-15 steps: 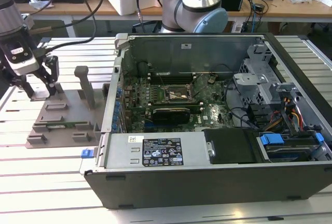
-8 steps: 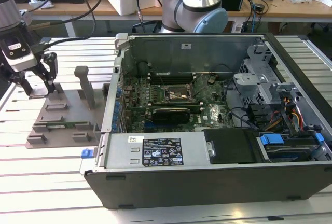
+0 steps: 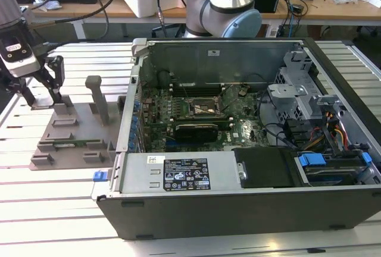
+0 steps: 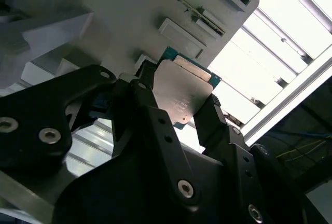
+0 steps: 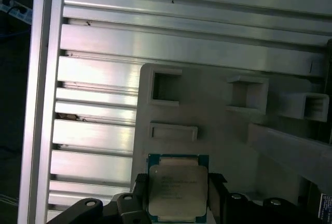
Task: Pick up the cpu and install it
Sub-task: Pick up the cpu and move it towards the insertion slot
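Here, in both wrist views, the black two-fingered pincer is clamped on two opposite edges of the small flat square cpu, silver metal on top with a thin green rim, right at the pale grey plastic holder block; whether the chip rests on the block or hangs just above it I cannot tell. In the exterior view that block lies on the slatted aluminium desk, just beside the open dark metal computer case on the exterior view's right

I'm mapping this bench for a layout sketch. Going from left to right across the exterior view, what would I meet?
claw → grey holder block → computer case, left wall → motherboard socket → blue drive latch
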`<action>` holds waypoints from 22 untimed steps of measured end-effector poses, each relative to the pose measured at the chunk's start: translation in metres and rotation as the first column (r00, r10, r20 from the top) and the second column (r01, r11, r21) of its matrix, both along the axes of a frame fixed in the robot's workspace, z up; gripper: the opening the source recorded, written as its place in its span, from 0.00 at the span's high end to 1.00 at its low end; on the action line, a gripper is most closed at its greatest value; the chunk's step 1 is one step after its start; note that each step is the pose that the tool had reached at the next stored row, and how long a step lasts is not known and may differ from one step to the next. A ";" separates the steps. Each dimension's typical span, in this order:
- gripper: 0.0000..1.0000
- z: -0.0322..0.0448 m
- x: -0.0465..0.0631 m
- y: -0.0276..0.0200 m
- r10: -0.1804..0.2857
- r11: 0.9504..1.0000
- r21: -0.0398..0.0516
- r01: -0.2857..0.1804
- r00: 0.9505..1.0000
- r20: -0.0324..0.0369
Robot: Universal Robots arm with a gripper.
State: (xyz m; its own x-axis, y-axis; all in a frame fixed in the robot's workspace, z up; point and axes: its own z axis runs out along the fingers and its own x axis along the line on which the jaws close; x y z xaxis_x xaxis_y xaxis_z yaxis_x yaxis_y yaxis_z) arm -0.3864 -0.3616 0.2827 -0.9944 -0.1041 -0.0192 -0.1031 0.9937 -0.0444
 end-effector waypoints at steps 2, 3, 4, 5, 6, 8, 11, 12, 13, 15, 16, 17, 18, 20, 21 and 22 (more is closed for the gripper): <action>0.45 0.0023 0.000 0.0000 0.000 1.000 0.000 0.000 1.000 0.000; 0.45 0.0041 0.000 0.0000 0.000 1.000 0.000 0.000 1.000 0.000; 0.45 0.0057 0.000 0.0000 0.000 1.000 0.000 0.000 1.000 0.000; 0.45 0.0072 0.000 0.0000 0.000 1.000 0.000 0.000 1.000 0.000; 0.45 0.0082 0.000 0.0000 0.000 1.000 0.000 0.000 1.000 0.000; 0.45 0.0121 0.000 0.0000 0.000 1.000 0.000 0.000 1.000 0.000; 0.45 0.0157 0.000 0.0001 0.000 1.000 0.000 0.000 1.000 0.000; 0.45 0.0168 0.000 0.0001 0.000 1.000 0.000 0.000 1.000 0.000; 0.45 0.0177 0.000 0.0001 0.000 1.000 0.000 0.000 1.000 0.000; 0.45 0.0194 0.000 0.0001 0.000 1.000 0.000 0.000 1.000 0.000; 0.45 0.0205 0.000 0.0001 0.000 1.000 0.000 0.000 1.000 0.000; 0.45 0.0214 0.000 0.0001 0.000 1.000 0.000 0.000 1.000 0.000; 0.45 0.0227 0.000 0.0001 0.000 1.000 0.000 0.000 1.000 0.000; 0.45 0.0251 0.000 0.0001 0.000 1.000 0.000 0.000 1.000 0.000; 0.45 0.0259 0.000 0.0001 0.000 1.000 0.000 0.000 1.000 0.000; 0.45 0.0268 0.000 0.0001 0.000 1.000 0.000 0.000 1.000 0.000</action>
